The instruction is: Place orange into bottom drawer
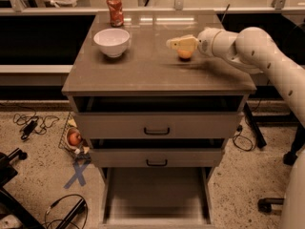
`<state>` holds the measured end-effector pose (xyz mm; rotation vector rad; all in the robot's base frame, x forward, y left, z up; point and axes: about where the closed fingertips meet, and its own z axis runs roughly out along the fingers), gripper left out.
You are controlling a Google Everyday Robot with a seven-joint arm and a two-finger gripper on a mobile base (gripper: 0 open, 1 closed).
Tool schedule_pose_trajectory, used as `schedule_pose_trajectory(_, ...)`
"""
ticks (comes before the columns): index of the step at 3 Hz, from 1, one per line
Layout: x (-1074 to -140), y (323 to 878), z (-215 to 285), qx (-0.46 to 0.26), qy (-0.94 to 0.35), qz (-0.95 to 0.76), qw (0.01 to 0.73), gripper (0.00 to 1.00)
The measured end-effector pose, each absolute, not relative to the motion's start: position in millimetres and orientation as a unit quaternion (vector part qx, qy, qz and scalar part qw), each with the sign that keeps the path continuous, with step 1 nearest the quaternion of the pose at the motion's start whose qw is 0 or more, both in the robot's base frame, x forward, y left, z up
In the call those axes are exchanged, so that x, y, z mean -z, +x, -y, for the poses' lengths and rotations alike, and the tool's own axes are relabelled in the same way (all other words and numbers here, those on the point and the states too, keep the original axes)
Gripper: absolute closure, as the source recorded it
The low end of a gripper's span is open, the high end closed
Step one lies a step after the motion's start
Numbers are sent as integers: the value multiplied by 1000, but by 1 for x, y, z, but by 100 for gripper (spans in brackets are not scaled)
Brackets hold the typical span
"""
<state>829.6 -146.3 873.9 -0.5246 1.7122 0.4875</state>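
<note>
The task is at its first stage: the orange (185,55) is on top of the bench (152,68), toward the back right, and it has not gone anywhere near the bottom drawer (157,194). The gripper (177,44) reaches in from the right on its pale arm (259,46) and sits directly over the orange, touching it or just above it, so that only the lower part of the fruit shows beneath. I cannot tell whether the jaws are wide, narrow or closed on the orange, but the fruit rests on the bench. One thing the job needs is already done: the bottom drawer stands pulled out at the foot of the cabinet, its flat floor bare and open from above. The two upper drawers (157,126) are pushed in. As I judge it, nearly everything is left: a firm hold on the orange, a lift off the bench, a move forward past the front edge, a descent down in front of the upper drawers, and a release into the open tray. A white bowl (112,41) and a red can (114,10) stand on the left side of the bench, well apart from the orange, and a reddish fruit (74,138) lies in a wire basket on the floor to the left.
</note>
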Motion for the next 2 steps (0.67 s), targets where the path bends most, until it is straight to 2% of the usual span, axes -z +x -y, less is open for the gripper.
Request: schedule_pose_trajectory(2,-863,822,143,-244,-200,-752,579,0)
